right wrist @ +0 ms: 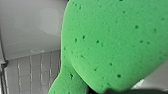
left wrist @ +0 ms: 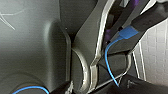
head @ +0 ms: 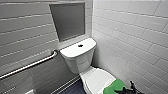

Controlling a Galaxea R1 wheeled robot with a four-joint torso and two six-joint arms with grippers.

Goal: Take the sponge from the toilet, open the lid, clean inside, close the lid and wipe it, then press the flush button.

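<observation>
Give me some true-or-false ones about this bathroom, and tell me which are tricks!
1. The toilet's lid is shut. True.
2. The sponge is blue. False: it is bright green.
3. A shiny metal grab bar runs along the wall beside the toilet. True.
4. The sponge is sitting on top of the tank. False: it is down by the front of the lid, far from the tank.
5. There is a dark button on top of the tank. True.
</observation>
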